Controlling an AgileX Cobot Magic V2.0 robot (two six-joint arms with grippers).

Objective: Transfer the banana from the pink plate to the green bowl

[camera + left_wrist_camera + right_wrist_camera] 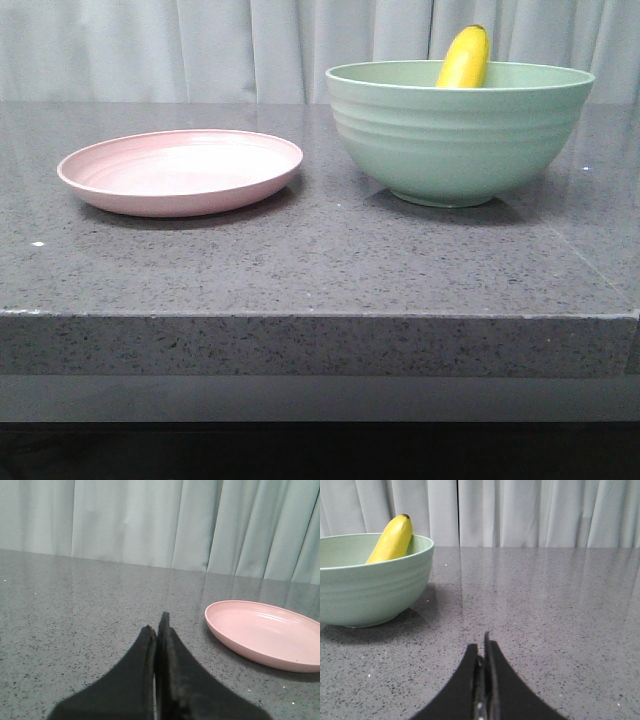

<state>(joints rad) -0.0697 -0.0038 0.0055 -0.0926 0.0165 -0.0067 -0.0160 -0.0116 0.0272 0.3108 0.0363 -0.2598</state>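
Banana point(464, 58): stands tilted inside the green bowl point(455, 140), tip above the rim.
Pink plate point(180, 171): beside the bowl on the grey table point(320, 270).
Left gripper point(156, 630): fingers pressed together, holding nothing.
Right gripper point(481, 647): likewise clenched, gripping nothing.

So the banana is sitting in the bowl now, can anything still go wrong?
Perhaps a little. The banana leans upright against the green bowl's far wall, its tip above the rim, so a bump could make it slide or tip. The pink plate is empty, and both the left end effector and right end effector rest shut, away from the dishes.
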